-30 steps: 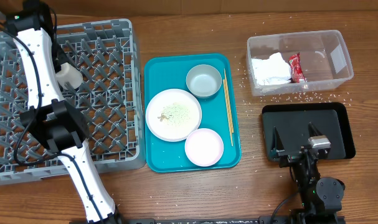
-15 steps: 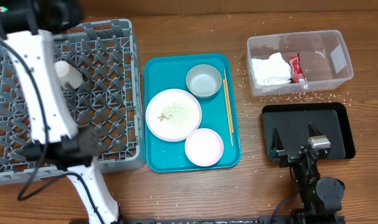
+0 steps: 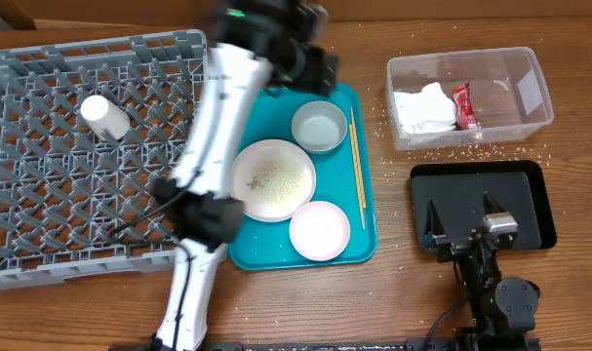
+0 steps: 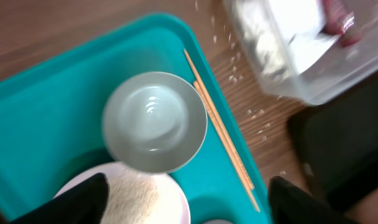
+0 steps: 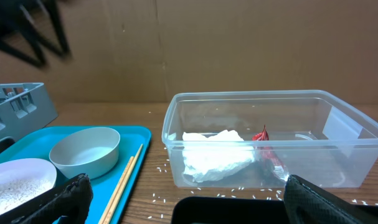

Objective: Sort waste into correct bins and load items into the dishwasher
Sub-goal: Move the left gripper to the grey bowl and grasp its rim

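Jaws of L gripper (image 4: 185, 202) released, empty, over pale round bowl (image 4: 154, 121) in teal plastic tray (image 4: 45, 93); we judge bowl pickup in hand. Next: descend, straddle rim. R gripper (image 5: 189, 205) likewise released.

The table (image 3: 305, 302) bears rack (image 3: 42, 226), teal tray (image 3: 362, 244), tub (image 3: 512, 97), black tray (image 3: 532, 185), apparently rice (image 3: 452, 153).

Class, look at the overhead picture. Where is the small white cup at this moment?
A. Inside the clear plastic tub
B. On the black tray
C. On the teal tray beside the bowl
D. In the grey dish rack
D: the cup lies on the lattice floor of the grey dish rack, near its far left part.
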Robot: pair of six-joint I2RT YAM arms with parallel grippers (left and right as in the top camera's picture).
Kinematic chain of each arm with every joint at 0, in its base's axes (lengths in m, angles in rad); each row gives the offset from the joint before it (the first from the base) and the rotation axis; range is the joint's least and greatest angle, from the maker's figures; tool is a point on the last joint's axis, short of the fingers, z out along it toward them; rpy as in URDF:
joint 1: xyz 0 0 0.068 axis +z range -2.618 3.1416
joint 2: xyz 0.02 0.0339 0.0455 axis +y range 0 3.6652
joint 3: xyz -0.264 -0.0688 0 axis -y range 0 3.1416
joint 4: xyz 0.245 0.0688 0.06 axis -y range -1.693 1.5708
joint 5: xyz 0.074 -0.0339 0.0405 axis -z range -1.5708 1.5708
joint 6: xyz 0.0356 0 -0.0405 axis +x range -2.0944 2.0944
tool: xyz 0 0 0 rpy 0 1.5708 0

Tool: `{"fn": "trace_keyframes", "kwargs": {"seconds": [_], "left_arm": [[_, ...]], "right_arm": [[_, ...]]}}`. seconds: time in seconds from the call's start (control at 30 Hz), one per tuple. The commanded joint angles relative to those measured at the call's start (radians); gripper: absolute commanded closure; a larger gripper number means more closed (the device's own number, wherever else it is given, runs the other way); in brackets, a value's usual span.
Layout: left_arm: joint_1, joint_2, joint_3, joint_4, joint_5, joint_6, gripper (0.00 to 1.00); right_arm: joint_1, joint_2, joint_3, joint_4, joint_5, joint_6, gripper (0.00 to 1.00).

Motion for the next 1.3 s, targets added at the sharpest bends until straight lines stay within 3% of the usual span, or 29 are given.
{"fn": "trace_keyframes", "kwargs": {"seconds": [0.0,0.23,0.43,0.63,0.97,1.2,1.27], "left_arm": [[-0.058,0.085,-0.005,0.025,-0.125,0.05,0.21],[-0.131,0.19,-0.005,0.06,-0.196,0.111,0.24],[-0.156,0.261,-0.005,0.062,-0.214,0.108,0.42],[-0.159,0.291,-0.005,0.061,-0.214,0.108,0.45],[-0.164,0.294,-0.005,0.054,-0.214,0.089,0.71],[-0.168,0.294,-0.005,0.05,-0.211,0.077,0.94],[-0.169,0.29,-0.002,0.05,-0.198,0.07,0.96]], "right_arm": [[-0.005,-0.01,-0.01,0.006,0.013,-0.001,0.0],[-0.005,-0.01,-0.01,0.007,0.013,-0.001,0.0],[-0.005,-0.01,-0.01,0.007,0.013,-0.001,0.0],[-0.005,-0.01,-0.01,0.007,0.013,-0.001,0.0],[-0.005,-0.01,-0.01,0.006,0.013,-0.001,0.0],[-0.005,-0.01,-0.01,0.006,0.013,-0.001,0.0],[-0.005,-0.01,-0.01,0.007,0.012,-0.001,0.0]]}}
